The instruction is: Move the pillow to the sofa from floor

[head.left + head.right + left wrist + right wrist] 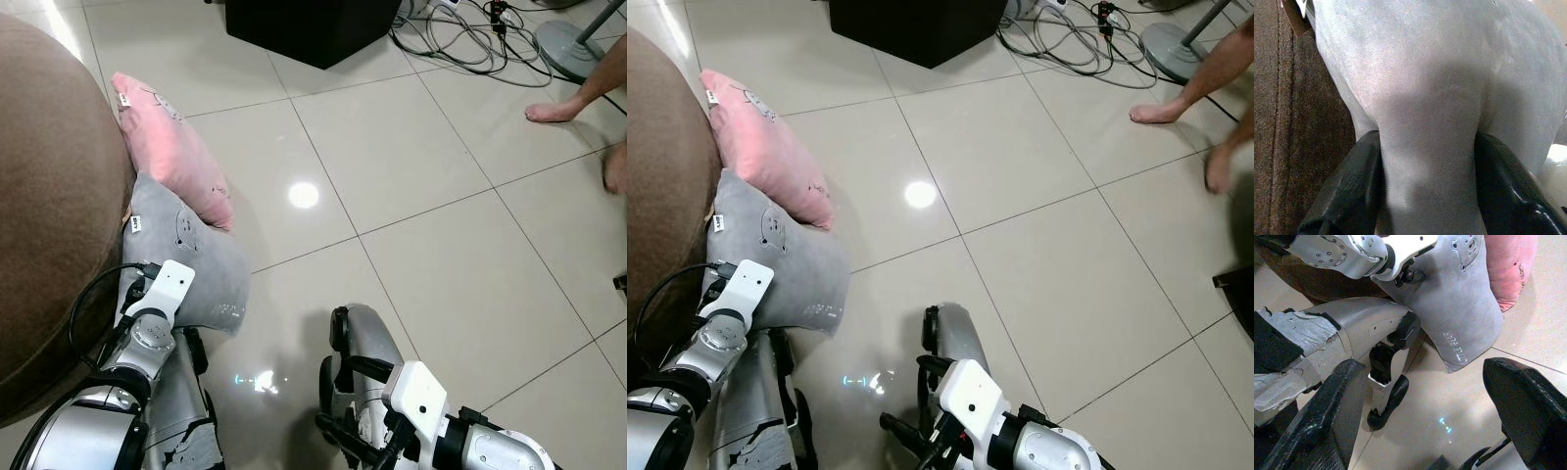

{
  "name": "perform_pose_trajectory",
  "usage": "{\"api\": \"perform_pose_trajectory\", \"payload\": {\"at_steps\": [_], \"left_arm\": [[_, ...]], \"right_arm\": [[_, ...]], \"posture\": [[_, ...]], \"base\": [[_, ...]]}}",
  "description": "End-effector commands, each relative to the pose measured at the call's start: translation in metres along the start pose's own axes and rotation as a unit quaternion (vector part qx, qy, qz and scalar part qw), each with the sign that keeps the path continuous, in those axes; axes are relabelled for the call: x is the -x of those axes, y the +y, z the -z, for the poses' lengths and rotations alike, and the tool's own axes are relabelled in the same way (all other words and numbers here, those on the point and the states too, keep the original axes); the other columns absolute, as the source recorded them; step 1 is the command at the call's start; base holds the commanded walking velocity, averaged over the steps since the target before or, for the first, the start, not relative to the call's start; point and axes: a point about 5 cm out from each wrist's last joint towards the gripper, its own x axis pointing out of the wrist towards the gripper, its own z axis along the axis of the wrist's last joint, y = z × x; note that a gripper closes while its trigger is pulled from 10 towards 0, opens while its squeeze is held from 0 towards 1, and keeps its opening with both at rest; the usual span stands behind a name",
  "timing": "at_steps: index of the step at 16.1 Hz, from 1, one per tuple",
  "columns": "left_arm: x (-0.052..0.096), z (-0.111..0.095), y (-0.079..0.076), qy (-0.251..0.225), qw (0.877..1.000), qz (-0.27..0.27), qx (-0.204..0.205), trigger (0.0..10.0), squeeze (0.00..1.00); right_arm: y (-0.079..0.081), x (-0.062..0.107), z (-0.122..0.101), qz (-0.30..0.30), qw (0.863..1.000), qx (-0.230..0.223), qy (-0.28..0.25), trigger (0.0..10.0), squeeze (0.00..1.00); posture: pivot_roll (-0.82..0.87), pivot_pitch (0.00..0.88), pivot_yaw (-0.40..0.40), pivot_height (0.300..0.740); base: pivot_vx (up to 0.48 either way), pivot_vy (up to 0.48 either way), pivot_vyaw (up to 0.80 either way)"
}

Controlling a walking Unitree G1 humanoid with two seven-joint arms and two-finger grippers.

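Observation:
A grey pillow stands on the tiled floor, leaning against the brown sofa. A pink pillow leans on the sofa just behind it and overlaps its top. My left gripper is shut on a fold of the grey pillow, one black finger on each side. The left wrist sits at the pillow's near lower edge. My right gripper hangs low near my legs, open and holding nothing. It faces the grey pillow.
A black box stands at the back, with tangled cables and a fan base to its right. A person's bare feet are at the far right. Open tile floor lies in the middle.

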Motion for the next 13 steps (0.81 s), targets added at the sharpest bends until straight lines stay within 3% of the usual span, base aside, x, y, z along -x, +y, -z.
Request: {"api": "perform_pose_trajectory", "payload": {"at_steps": [1, 9, 13], "left_arm": [[0.0033, 0.0078, -0.0097, 0.016, 1.0, 0.021, 0.008, 0.0, 0.0], [0.0037, 0.0059, -0.0137, 0.015, 0.999, 0.037, 0.025, 0.0, 0.0], [0.0044, 0.0008, -0.018, 0.0, 0.997, 0.051, 0.055, 0.0, 0.0]], "right_arm": [[0.0009, 0.0026, 0.0033, 0.001, 1.0, -0.013, 0.008, 10.0, 0.0], [-0.0035, 0.0017, 0.0042, 0.005, 1.0, -0.009, 0.009, 10.0, 0.0], [-0.0074, -0.0014, 0.0056, 0.008, 1.0, -0.004, 0.009, 10.0, 0.0]], "posture": [[-0.19, 0.343, -0.189, 0.561], [-0.18, 0.327, -0.186, 0.561], [-0.17, 0.302, -0.173, 0.561]], "base": [[0.0, 0.0, 0.0], [0.0, 0.0, 0.0], [0.0, 0.0, 0.0]]}}
